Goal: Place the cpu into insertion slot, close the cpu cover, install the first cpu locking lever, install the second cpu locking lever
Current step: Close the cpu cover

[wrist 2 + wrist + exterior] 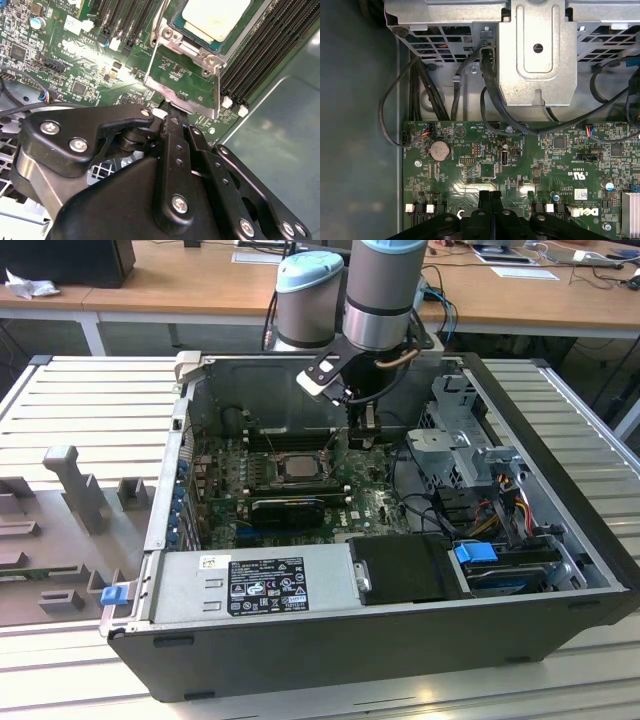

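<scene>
The cpu [216, 15], a pale square chip, lies in the insertion slot [176, 27] on the green board; in the exterior view the cpu [297, 467] sits mid-board. The cpu cover [156, 75], a silver frame with a cut-out centre, stands tilted up from the slot's edge, off the chip. My gripper [172, 116] is shut, its black fingertips at the cover's free edge. Its shut fingers [484, 197] hang over the board, and the gripper [365, 435] sits just to the exterior view's right of the slot. A thin locking lever [159, 22] runs beside the slot.
A grey power-supply box [250, 582] lies at the case's front. The metal drive cage [462, 445] with cables [487, 95] stands on the exterior view's right. Black memory slots [270, 47] flank the socket. The case wall [280, 150] is close by.
</scene>
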Robot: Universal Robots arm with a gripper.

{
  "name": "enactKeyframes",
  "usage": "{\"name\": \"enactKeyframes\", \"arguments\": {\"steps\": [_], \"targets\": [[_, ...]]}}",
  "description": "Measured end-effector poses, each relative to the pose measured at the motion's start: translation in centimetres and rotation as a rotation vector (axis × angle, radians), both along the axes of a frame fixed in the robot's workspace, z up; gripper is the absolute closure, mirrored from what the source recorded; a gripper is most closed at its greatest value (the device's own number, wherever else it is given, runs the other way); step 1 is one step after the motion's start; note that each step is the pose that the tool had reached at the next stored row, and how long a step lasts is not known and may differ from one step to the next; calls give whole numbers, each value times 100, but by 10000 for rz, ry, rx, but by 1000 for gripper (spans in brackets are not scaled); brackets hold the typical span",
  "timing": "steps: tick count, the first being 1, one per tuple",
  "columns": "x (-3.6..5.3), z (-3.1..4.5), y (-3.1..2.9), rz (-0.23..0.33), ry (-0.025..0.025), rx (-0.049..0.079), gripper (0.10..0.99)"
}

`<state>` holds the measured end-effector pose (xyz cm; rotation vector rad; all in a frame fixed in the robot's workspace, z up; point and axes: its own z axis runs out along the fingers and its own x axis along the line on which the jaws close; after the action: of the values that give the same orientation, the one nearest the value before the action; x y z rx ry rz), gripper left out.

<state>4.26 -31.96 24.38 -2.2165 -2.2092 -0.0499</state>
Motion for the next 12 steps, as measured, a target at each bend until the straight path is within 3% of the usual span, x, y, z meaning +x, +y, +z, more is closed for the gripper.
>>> {"name": "enactKeyframes", "arguments": {"steps": [12], "targets": [[-53,0,0,-1,0,-1,980]]}}
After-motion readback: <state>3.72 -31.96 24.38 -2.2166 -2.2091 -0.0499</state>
